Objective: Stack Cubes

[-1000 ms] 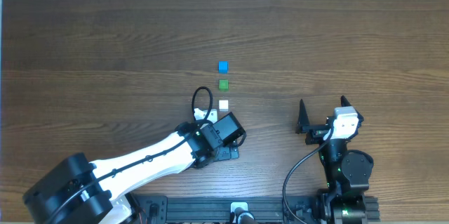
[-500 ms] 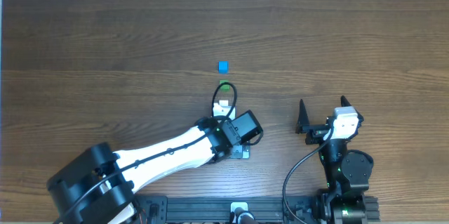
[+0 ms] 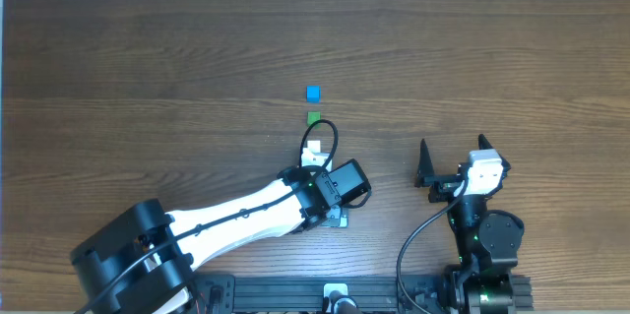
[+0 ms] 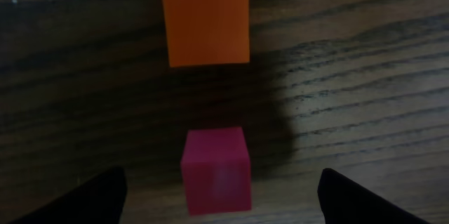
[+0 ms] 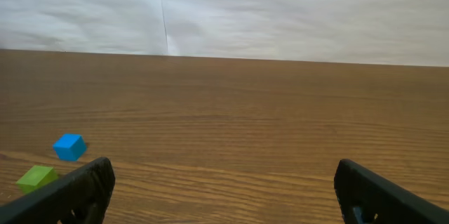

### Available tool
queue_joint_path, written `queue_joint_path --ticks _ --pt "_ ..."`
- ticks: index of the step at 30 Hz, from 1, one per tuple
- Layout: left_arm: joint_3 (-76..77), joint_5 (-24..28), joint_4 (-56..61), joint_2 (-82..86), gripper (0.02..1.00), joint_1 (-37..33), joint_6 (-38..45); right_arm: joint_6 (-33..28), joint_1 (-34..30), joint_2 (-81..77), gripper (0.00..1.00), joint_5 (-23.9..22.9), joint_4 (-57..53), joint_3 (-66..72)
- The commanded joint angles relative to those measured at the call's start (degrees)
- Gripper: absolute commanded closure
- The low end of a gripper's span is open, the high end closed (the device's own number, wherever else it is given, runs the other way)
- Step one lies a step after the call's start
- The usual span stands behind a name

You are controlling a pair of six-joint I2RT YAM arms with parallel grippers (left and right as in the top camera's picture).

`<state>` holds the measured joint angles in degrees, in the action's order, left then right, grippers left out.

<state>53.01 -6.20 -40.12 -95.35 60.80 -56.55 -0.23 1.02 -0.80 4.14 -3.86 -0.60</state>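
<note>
From above, the left gripper (image 3: 315, 152) hangs just short of the white cube, its cable (image 3: 330, 135) crossing the green cube's edge; the blue cube (image 3: 313, 94) lies beyond. The right gripper (image 3: 453, 154) sits well aside, fingers spread. Left wrist camera: fingers parted, grasping nothing, near cube (image 4: 216, 171) between them on the table (image 4: 365, 76), far cube (image 4: 205, 19) past it. Right wrist camera: green and blue cubes, pale wall (image 5: 280, 13) behind

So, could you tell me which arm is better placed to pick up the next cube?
Left. The left arm has its open jaws framing a cube; the right arm sits off to the side.
</note>
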Motion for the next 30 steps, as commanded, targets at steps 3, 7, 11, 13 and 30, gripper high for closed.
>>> queue_joint_path --ticks 3,7,11,13,30 --pt "0.79 -1.11 -0.22 -1.75 0.172 -0.74 0.37 -0.07 0.37 0.5 0.007 -0.11 -0.2 0.28" --pt "0.81 -0.72 -0.26 -2.12 0.224 -1.25 -0.04 -0.07 0.37 0.5 0.007 -0.11 -0.2 0.31" --pt "0.81 -0.7 -0.28 -2.12 0.299 -1.51 -0.68 -0.07 0.37 0.5 0.009 -0.11 -0.2 0.31" --pt "0.79 -0.31 -0.28 -2.12 0.336 -1.51 -0.68 -0.07 0.37 0.5 0.009 -0.11 -0.2 0.31" --pt "0.79 1.92 -0.24 -2.16 0.562 -1.51 -1.33 -0.07 0.37 0.5 0.009 -0.11 -0.2 0.31"
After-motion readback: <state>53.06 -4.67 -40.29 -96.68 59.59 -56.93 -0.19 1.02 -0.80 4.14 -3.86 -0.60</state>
